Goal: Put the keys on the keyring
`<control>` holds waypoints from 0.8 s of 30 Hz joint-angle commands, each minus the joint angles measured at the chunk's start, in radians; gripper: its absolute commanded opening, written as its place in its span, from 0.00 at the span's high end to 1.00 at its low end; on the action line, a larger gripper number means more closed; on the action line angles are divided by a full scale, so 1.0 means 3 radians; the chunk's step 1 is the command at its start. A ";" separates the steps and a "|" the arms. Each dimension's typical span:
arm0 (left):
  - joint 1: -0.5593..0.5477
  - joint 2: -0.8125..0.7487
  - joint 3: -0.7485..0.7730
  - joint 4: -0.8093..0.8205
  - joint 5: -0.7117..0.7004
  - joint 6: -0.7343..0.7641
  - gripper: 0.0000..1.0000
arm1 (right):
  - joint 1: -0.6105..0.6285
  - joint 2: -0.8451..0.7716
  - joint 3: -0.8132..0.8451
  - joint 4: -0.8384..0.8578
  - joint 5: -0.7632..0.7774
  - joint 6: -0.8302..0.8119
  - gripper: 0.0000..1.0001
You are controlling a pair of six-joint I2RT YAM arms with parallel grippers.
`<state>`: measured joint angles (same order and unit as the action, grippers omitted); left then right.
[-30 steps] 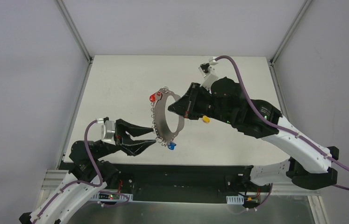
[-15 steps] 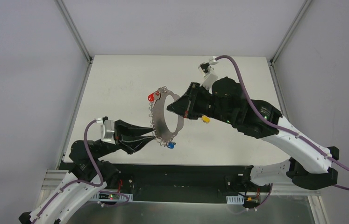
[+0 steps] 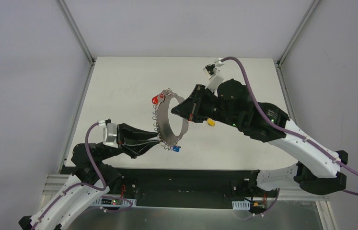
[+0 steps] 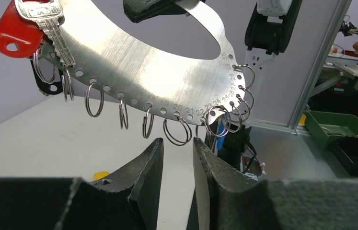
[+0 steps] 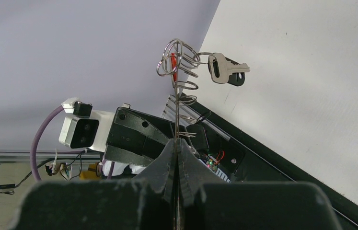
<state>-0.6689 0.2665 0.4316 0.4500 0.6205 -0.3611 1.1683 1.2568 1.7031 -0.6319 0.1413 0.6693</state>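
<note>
The keyring point(image 3: 164, 122) is a flat silver loop with several small split rings along its edge. My right gripper point(image 3: 178, 111) is shut on its rim and holds it upright above the table; it is edge-on in the right wrist view point(image 5: 176, 98). A red-headed key point(image 3: 156, 100) and a silver key point(image 4: 47, 19) hang at its top. A blue-headed key point(image 3: 175, 149) hangs at its bottom. A yellow-headed key point(image 3: 211, 122) lies on the table. My left gripper point(image 3: 157, 140) is narrowly open and empty, its tips just below a small split ring point(image 4: 177, 132).
The white table point(image 3: 119, 91) has metal frame posts at its far corners. A black base rail point(image 3: 191, 179) runs along the near edge. The two arms face each other across the keyring.
My left gripper's fingers have narrowed from part open to a small gap and edged toward the keyring's lower rim. The right gripper and keyring have stayed still.
</note>
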 commanded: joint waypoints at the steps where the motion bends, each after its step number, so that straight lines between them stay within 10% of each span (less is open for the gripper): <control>1: -0.0035 -0.0008 0.0102 0.0246 0.0111 -0.0090 0.73 | -0.0009 -0.0063 0.0001 0.0270 0.0002 0.0045 1.00; 24: -0.0035 0.0006 0.0141 0.0249 -0.0031 -0.0019 0.73 | -0.0003 -0.0017 -0.0007 0.0286 -0.0057 0.0076 1.00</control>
<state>-0.6689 0.2665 0.4343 0.4614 0.6209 -0.3748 1.1683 1.2594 1.7023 -0.6308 0.1402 0.6724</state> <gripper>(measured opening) 0.277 0.006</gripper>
